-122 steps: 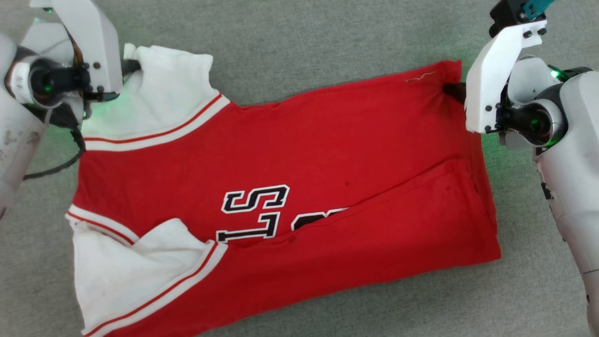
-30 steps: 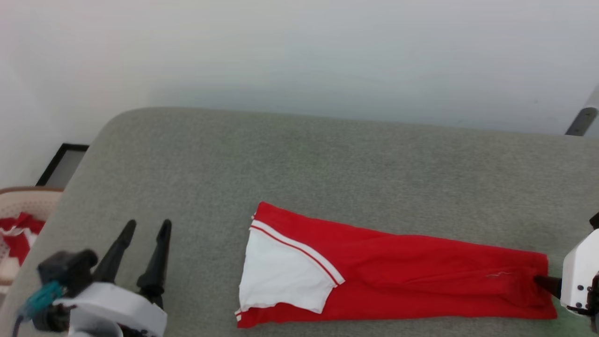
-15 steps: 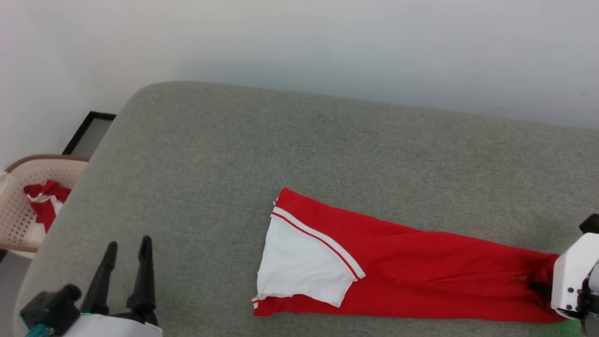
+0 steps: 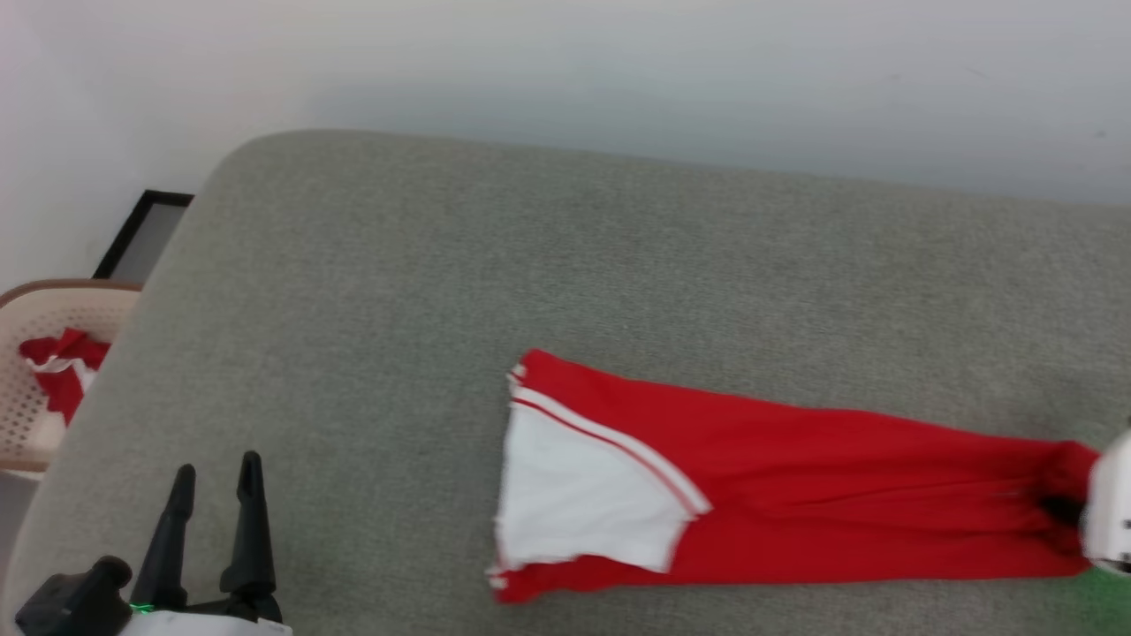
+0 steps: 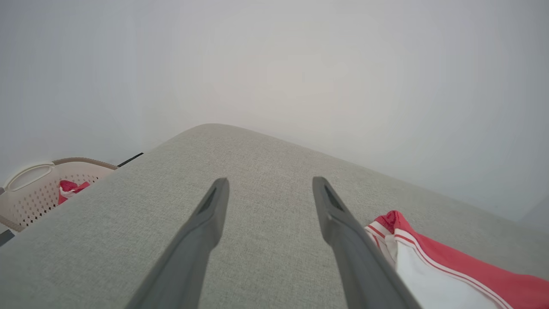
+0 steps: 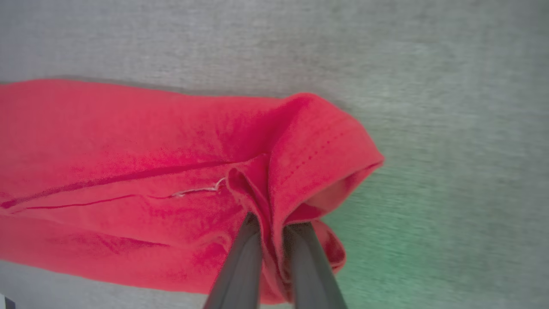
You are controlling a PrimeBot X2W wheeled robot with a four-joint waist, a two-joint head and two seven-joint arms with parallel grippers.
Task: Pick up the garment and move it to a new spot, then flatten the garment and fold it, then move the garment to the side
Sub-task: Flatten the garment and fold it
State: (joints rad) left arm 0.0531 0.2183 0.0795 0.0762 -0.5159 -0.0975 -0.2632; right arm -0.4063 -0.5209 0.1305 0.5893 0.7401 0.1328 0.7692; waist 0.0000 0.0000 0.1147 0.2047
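While my right gripper (image 6: 274,221) pinches the bunched red end of the garment (image 4: 795,495), which lies folded in a long strip on the grey counter (image 4: 530,247), white sleeve leftward, my left gripper (image 4: 216,473) hovers empty, fingers spread, well apart from it.

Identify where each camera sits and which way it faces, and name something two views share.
Head view: on the head, facing forward and down over the cushion at the garment; left pincer lower left, right pincer at right edge.
Left wrist view: on the left wrist, facing along the open left pincer across the cushion toward the wall.
Right wrist view: on the right wrist, facing down at the garment's hem, right pincer shut on it.
Shared: head and left wrist views both show the basket.
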